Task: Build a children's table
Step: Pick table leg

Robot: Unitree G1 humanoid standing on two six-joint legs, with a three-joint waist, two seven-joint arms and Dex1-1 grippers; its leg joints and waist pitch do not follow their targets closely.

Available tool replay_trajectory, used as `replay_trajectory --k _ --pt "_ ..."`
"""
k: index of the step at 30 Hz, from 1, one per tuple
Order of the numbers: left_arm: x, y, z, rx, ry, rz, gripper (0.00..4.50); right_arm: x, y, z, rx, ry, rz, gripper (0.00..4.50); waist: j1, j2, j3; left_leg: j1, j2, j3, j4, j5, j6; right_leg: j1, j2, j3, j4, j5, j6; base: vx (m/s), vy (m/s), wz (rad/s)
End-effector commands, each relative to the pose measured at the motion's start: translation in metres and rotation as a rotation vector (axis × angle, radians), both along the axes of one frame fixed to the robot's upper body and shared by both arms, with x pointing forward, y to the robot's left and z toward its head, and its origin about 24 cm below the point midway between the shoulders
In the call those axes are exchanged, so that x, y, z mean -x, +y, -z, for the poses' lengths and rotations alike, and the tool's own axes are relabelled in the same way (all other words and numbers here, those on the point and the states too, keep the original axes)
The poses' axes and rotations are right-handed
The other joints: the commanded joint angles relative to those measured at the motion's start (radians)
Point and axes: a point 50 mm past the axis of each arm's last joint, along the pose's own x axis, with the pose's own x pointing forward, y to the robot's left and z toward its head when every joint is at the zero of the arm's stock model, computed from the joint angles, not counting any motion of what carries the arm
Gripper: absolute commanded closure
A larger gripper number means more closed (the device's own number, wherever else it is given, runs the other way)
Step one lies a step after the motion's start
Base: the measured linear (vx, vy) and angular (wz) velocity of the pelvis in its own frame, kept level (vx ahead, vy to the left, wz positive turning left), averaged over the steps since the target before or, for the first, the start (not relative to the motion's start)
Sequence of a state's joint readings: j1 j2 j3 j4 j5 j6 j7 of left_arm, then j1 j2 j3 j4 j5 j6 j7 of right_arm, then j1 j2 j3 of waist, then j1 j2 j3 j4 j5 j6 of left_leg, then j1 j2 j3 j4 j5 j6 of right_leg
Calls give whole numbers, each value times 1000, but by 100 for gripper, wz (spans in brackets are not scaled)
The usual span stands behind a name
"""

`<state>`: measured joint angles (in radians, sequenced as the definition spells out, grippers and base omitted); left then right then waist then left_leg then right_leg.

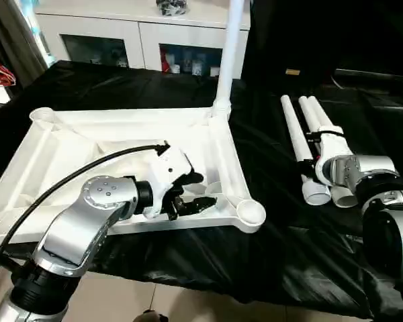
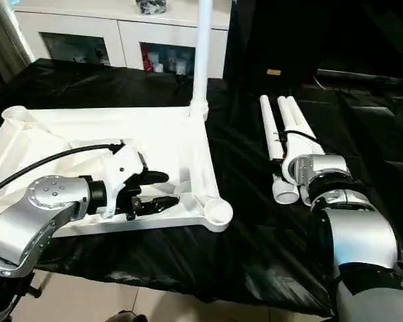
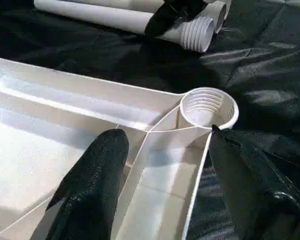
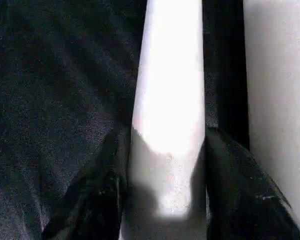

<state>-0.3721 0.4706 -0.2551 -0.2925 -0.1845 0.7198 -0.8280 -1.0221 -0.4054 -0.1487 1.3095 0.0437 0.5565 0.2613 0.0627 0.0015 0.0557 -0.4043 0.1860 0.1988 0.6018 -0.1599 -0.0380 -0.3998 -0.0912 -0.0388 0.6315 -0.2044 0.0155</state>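
From the left eye view, the children's table top (image 1: 107, 144) lies upside down on the black cloth (image 1: 269, 248), ribs facing up, taking up the left half of the covered surface. One white leg (image 1: 230, 54) already stands upright in the socket at the top's far right corner. The near right corner socket (image 1: 250, 212) is open. The left gripper (image 1: 191, 194) reaches in over the near edge of the top, just beside that socket, its black fingers apart. Three loose legs (image 1: 301, 144) lie side by side on the cloth toward the right edge, and the right gripper (image 1: 326, 144) sits over them. A white cabinet (image 1: 121, 33) with glass doors stands behind.

The right eye view gives the same layout, with the right forearm (image 2: 359, 241) reaching from the near right corner toward the loose legs.

In the left wrist view, the two fingers (image 3: 95, 185) straddle a rib of the top without gripping it, the threaded socket just ahead.

In the right wrist view, the fingers (image 4: 240, 195) press on either side of one leg (image 4: 170, 100), clamped on it.
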Motion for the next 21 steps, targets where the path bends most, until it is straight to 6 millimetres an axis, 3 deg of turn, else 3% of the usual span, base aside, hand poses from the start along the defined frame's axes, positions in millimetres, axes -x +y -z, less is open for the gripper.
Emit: replay_trajectory --k 1,10,12,21 --pt "0 -2 -5 3 -21 10 148 0 -2 -3 -5 11 15 260 4 -13 -73 27 30 -10 -57 -172 -11 39 -36 24 -63 -114 -243 0 0 0" --pt "-7 -3 -7 54 -35 -33 148 -1 -7 -6 -88 -42 76 262 5 -14 -75 28 29 -9 -54 -164 -7 40 -35 25 -61 -83 -248 0 0 0" --pt "-14 -7 -10 116 -41 -85 148 -4 -6 -10 -211 -110 93 262 6 -8 -75 29 29 -9 -53 -165 -4 40 -35 25 -61 -74 -249 0 0 0" --pt "-37 -23 -20 308 -20 -221 148 -9 -2 -29 -537 -362 35 262 12 -10 -82 26 30 -10 -49 -125 43 49 -36 21 -58 0 -284 0 0 0"
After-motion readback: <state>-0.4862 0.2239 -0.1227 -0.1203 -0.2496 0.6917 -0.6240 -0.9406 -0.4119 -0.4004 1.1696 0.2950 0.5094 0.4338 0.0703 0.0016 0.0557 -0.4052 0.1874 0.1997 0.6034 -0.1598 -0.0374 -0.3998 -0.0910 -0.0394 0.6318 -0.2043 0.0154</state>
